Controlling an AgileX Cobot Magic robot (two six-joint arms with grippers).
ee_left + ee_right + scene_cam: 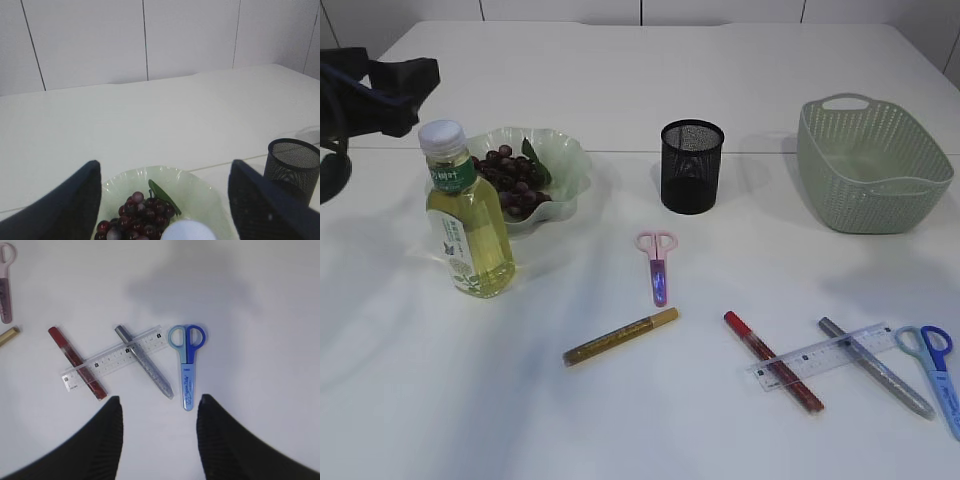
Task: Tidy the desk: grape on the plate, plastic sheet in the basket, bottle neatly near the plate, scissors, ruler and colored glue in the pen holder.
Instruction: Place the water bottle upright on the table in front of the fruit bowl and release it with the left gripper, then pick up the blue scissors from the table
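- Lying on a white table (620, 420), the loose items crowd the near right part, while the near left and the far stretch behind the plate stay bare and roomy.
- The pale green basket (873, 165), woven plastic with a handle slot, sits close to the table's right edge; the black mesh pen holder (692, 166) stands upright mid-table, well apart from it.
- The wavy-rimmed translucent green plate (570, 165) holds the dark red grape (508, 178) bunch with a green leaf; the clear bottle (468, 215) of yellow liquid, white cap up, stands upright just in front of the plate's left side.
- The pink scissors (657, 262) point toward the near edge, handles toward the pen holder.
- The gold glue pen (620, 337) lies slanted, rising to the right.
- The clear ruler (115, 358) runs low-left to high-right in the right wrist view, crossing over the red glue pen (77, 362) and the silver glue pen (144, 361), which both slant the other way.
- The blue scissors (187, 365) lie just right of the ruler, handles away from the camera, close to the right edge in the exterior view.
- The left gripper (165, 210) hangs above the bottle cap and plate, jaws wide apart, empty.
- The right gripper (159, 440) hovers over the ruler cluster, jaws partly apart, gripping nothing.
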